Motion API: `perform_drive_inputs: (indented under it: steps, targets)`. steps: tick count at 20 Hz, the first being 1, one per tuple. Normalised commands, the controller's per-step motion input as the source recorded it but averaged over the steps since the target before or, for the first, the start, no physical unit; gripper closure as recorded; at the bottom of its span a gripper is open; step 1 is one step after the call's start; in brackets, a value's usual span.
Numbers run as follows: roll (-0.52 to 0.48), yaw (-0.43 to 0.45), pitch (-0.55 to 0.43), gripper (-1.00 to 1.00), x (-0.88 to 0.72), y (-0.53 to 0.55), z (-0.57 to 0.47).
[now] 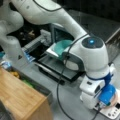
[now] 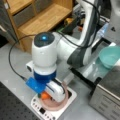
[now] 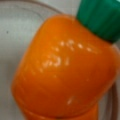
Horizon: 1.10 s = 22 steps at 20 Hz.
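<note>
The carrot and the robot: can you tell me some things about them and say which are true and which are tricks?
1. The toy carrot is orange with a green top. True.
2. The carrot fills most of the wrist view. True.
3. The carrot lies in the teal bowl. False: it is in the pink pan on the white cooktop, under the gripper.
4. The wooden shelf is blue. False: it is light brown wood.
5. A blue light glows on the arm. True.

Lab bench: perforated optical breadboard (image 2: 12, 105), cabled robot arm (image 2: 45, 55).
</note>
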Motion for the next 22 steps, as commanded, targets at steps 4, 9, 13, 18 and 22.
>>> perform_drive_inputs:
  steps: [4, 9, 13, 18, 22]
  targets:
    - [-0.37, 0.019, 0.051, -1.0, 0.29, 0.1, -0.03]
    - [-0.376, 0.014, 0.055, -1.0, 0.28, 0.14, -0.02]
    - [-0.363, 0.008, 0.072, -1.0, 0.25, 0.17, 0.07]
    - [-0.344, -0.005, 0.088, -1.0, 0.21, 0.17, 0.11]
    - [-0.336, -0.016, 0.121, -1.0, 0.14, 0.16, 0.15]
